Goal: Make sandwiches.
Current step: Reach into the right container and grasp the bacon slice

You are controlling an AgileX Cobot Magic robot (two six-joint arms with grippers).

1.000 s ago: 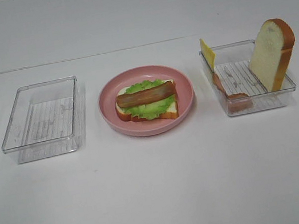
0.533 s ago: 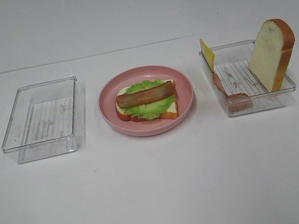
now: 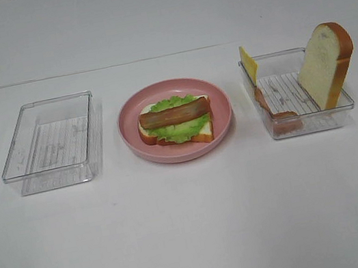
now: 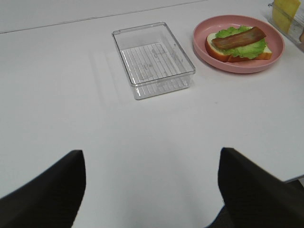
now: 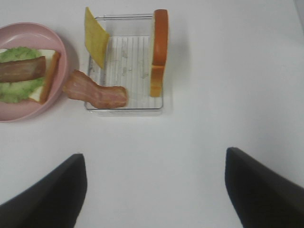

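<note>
Beyond your right tool (image 5: 153, 164), cheese (image 5: 96, 40) stands edgewise in its tray (image 5: 142, 109).
Both tools gape empty; left tool (image 4: 151, 159) lies farther.

Spread wide, empty: left hand (image 4: 150, 153), right hand (image 5: 154, 153).

Exterior high: you look from high above the table's (image 3: 198, 242) near edge, tilted down toward its far edge, well back, taking in the whole spread.
Left wrist: you look low and slanting across the table's left part, with the left tray (image 4: 161, 88) some way ahead.
Right wrist: you look almost straight down, nearer, over the right tray (image 5: 124, 61).
Shared: the pink plate (image 3: 222, 109) and the sandwich (image 3: 175, 122) on it appear in all three views.
</note>
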